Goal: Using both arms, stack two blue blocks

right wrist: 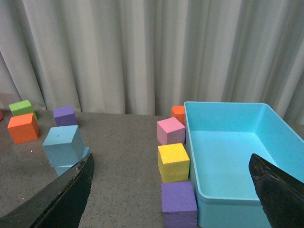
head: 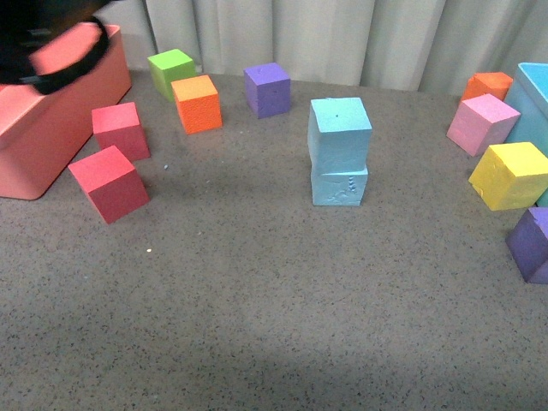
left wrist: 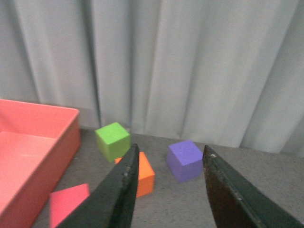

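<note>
Two light sky-blue cubes stand stacked in the middle of the table. The plain upper blue block (head: 340, 128) sits slightly turned on the lower blue block (head: 339, 186), which has embossed marks on its front. The stack also shows in the right wrist view (right wrist: 63, 145). My left gripper (left wrist: 168, 156) is half open and empty, raised over the far left of the table. Only part of the left arm (head: 51, 43) shows in the front view. My right gripper (right wrist: 171, 164) is open and empty, raised at the right side; it is out of the front view.
A salmon-pink bin (head: 47, 120) stands far left, with two red cubes (head: 110, 182), a green cube (head: 171, 70), an orange cube (head: 197, 103) and a purple cube (head: 267, 88) near it. At the right are a turquoise bin (right wrist: 237, 161), pink (head: 482, 123), yellow (head: 509, 175), orange and purple cubes (head: 533, 244).
</note>
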{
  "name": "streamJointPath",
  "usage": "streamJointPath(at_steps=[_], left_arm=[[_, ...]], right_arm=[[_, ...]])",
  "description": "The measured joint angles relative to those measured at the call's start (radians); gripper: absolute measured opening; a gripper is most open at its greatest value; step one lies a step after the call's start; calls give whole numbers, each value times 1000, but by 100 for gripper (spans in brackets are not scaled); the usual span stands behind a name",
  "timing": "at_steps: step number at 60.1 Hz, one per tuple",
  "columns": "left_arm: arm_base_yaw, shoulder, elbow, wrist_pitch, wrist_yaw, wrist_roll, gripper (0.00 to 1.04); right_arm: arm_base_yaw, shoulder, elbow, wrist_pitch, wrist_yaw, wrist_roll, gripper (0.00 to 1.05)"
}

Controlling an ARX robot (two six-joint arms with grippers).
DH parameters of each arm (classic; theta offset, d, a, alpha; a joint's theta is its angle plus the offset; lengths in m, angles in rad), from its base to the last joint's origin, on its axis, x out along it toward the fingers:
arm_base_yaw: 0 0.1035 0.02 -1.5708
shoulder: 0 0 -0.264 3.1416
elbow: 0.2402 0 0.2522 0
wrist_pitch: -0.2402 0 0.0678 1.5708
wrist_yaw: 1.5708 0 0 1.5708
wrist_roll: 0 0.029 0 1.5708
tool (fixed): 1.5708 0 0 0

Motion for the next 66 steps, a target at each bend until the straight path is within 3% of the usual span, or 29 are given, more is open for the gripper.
streamJointPath(at_steps=[13,27,54,58,66], left_arm=[[116,-219,-327,74,118,19,3],[238,-415,-575,117,239,31,4],[358,-843,-735,-144,354,31,4],[410,-900,-745,-191,430,32,4],[442,-1012,-759,-286,439,32,4]], right_arm=[[0,0,0,0,-2,0,95],[0,0,0,0,-2,0,95],[0,0,0,0,-2,0,95],[0,0,0,0,-1,0,95],[0,0,0,0,-1,0,95]])
